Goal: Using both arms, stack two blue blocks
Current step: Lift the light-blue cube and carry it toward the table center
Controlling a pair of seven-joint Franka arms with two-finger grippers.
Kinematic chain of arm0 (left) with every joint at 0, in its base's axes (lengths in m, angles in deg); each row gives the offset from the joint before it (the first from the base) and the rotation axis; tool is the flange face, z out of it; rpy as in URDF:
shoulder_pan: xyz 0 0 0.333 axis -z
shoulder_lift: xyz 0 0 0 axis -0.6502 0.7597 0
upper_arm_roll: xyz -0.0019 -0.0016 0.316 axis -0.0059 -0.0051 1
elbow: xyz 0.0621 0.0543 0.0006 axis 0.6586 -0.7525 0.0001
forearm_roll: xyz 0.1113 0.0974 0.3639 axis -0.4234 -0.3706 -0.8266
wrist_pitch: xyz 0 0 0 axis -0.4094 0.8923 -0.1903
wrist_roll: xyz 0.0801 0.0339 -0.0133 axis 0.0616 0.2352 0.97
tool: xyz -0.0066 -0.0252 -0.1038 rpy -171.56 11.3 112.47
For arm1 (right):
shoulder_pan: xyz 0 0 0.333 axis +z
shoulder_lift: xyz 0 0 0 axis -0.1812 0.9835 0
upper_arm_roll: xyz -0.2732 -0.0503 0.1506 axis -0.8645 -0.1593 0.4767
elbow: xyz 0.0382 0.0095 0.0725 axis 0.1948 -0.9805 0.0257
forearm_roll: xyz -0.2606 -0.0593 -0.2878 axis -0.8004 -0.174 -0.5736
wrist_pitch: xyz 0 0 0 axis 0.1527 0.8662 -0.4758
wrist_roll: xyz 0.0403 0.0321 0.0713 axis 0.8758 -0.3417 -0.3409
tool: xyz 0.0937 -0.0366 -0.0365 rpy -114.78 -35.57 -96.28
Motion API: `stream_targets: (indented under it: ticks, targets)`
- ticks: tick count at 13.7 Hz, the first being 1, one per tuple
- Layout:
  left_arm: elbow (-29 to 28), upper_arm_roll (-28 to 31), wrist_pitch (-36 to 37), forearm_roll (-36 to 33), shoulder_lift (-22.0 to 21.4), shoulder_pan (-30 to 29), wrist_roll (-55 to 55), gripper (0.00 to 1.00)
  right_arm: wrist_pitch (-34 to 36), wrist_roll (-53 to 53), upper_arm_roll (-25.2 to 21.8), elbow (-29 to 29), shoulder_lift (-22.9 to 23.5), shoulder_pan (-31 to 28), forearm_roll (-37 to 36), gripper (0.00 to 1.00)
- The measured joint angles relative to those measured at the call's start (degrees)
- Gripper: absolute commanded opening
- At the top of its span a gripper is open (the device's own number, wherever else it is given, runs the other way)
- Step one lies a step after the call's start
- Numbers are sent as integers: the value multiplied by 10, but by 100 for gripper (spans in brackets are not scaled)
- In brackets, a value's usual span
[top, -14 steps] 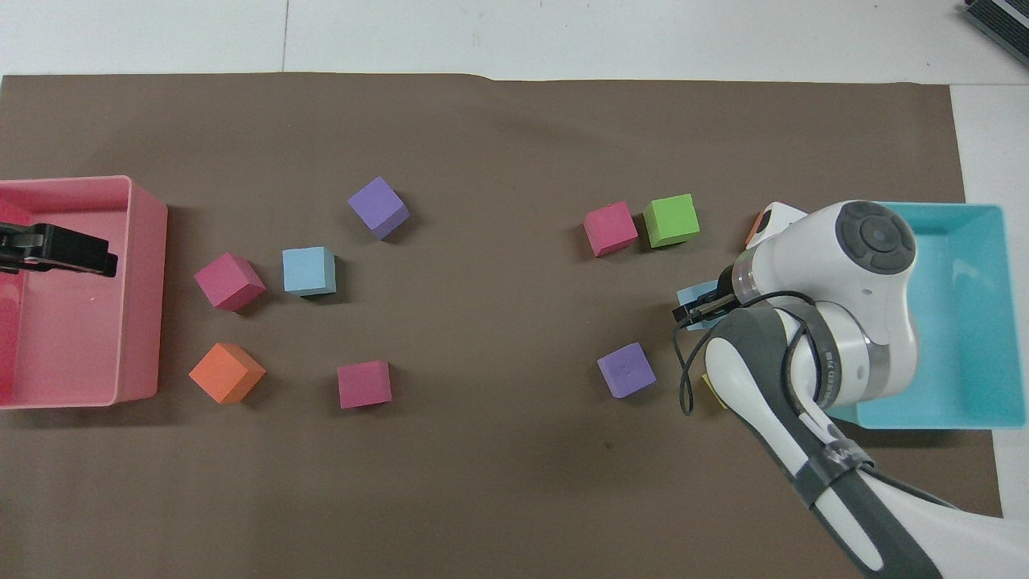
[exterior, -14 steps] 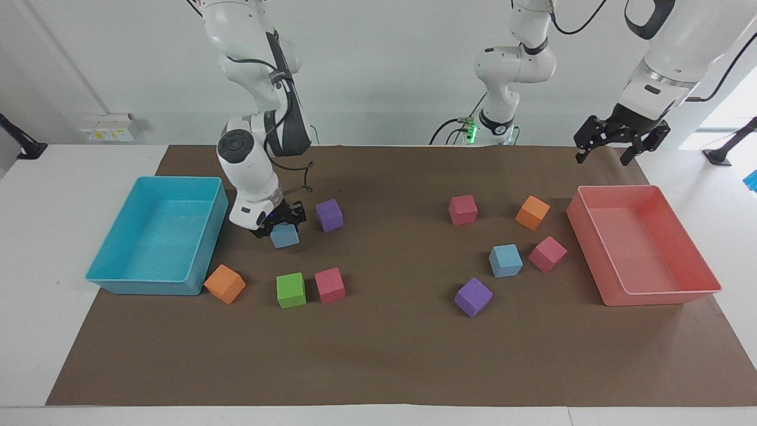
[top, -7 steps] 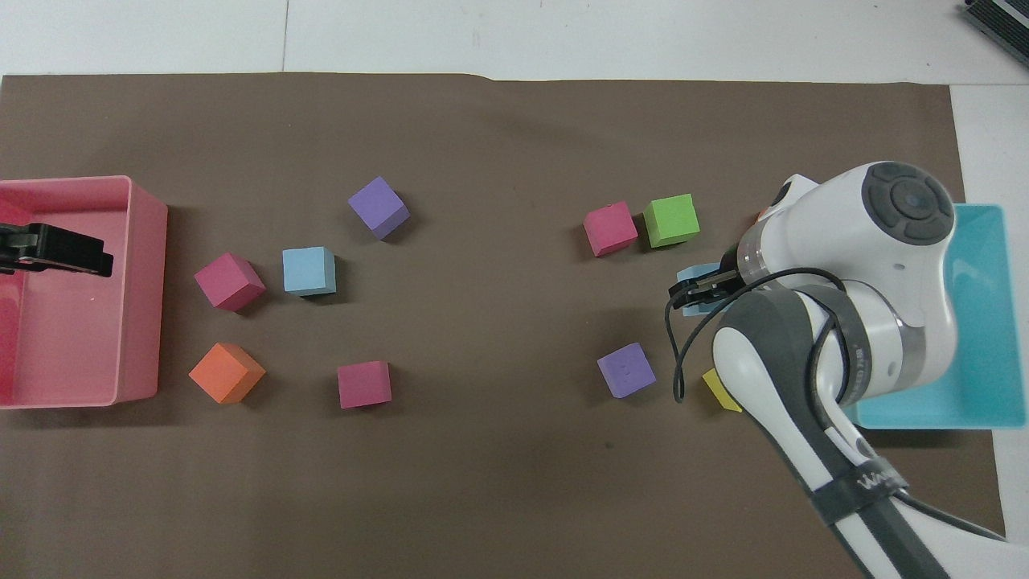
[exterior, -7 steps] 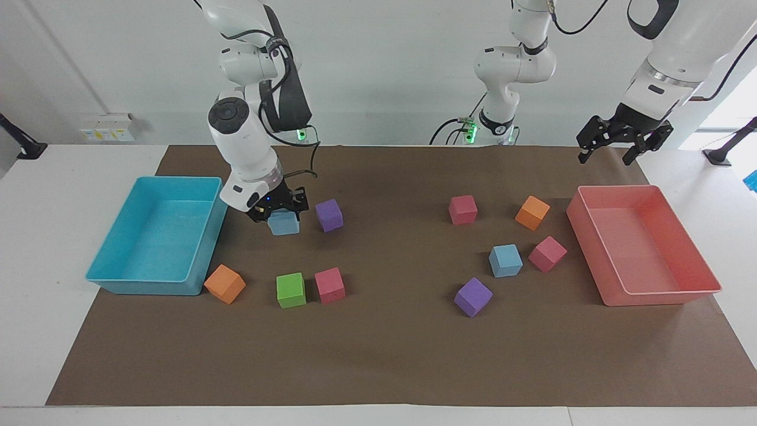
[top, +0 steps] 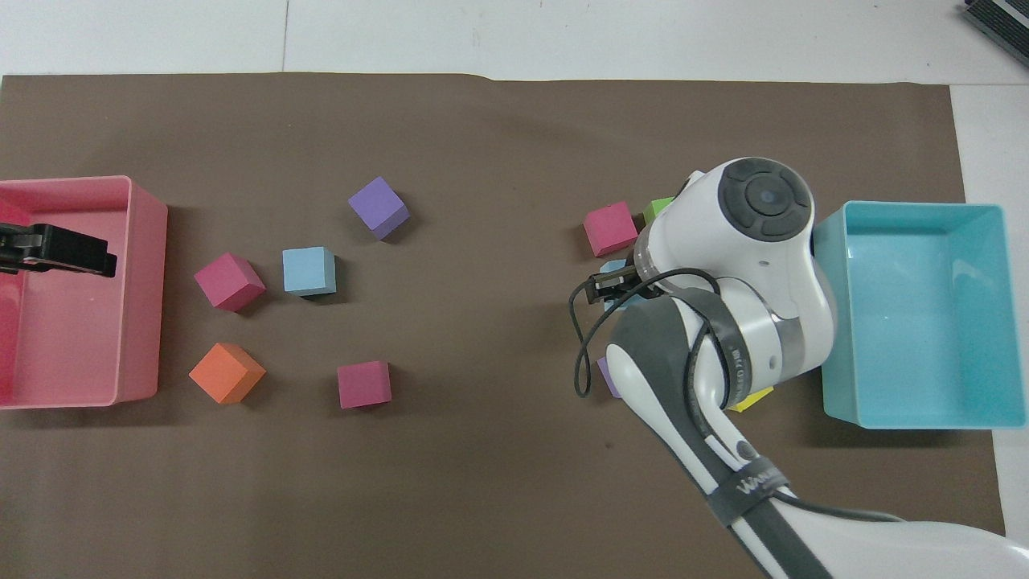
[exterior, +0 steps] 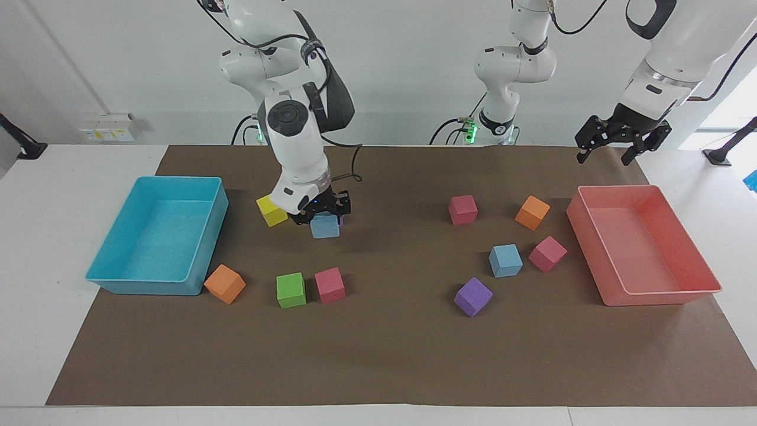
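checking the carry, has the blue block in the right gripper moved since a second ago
Yes. The blue block in the right gripper has travelled away from the cyan tray, toward the left arm's end, and the arm now hides most of the purple block below.

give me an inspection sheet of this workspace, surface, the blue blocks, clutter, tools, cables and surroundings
Surface: brown paper sheet over a white table.
Job's things: one blue block held up off the sheet; second blue block on the sheet beside a pink cube.
Clutter: purple, pink, orange, green and yellow cubes; cyan tray; pink tray.
Tools: right tool shut on the raised block; left tool open, waiting above the pink tray.
Cables: black cable looping off the right arm.
Surroundings: white wall.
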State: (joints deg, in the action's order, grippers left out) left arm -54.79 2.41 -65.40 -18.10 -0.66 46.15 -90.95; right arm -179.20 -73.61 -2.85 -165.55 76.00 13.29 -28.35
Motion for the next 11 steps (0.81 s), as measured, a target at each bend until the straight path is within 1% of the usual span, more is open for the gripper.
stream_targets:
  ticks: [4,6,8,11]
  targets:
    - [-7,0,-2,0,-1,0,0,100,-1,62,0,69,78,51,0,0]
    - [-16,0,-12,0,-3,0,0,100,-16,85,0,100,119,74,0,0]
    - [-20,-1,-16,0,-4,0,0,100,-34,92,0,112,143,86,0,0]
    - [-22,-1,-19,0,-6,0,0,100,-66,105,0,115,167,102,0,0]
